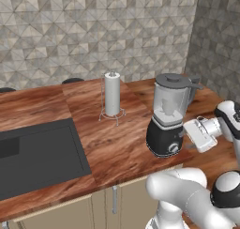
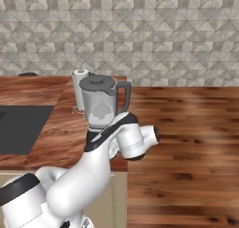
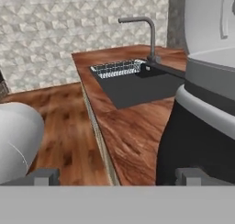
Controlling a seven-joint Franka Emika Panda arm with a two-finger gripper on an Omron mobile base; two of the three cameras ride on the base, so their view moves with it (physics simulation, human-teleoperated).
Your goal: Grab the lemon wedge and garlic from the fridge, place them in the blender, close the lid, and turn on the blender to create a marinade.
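Note:
The blender (image 1: 165, 129) stands near the counter's front right corner: black base, silver knob (image 1: 174, 148), clear grey jar (image 1: 169, 101). The dark lid (image 1: 173, 79) sits on top of the jar. My gripper (image 1: 188, 132) hovers just right of the base at its height, pointing across it; its jaws are open with nothing between them. In the hand view the gripper (image 3: 118, 177) has the black base (image 3: 202, 145) close on the right. From the right base view, my arm covers the lower part of the blender (image 2: 100, 105). A pale shape shows inside the jar, unidentifiable. Lemon wedge, garlic and fridge are out of view.
A white paper-towel roll (image 1: 112, 94) on a wire stand is behind and left of the blender. A dark sink (image 1: 33, 153) fills the counter's left side, with a faucet (image 3: 149, 35) and a wire rack (image 3: 117, 68). The counter edge (image 3: 98, 140) drops to wooden floor (image 2: 186, 143).

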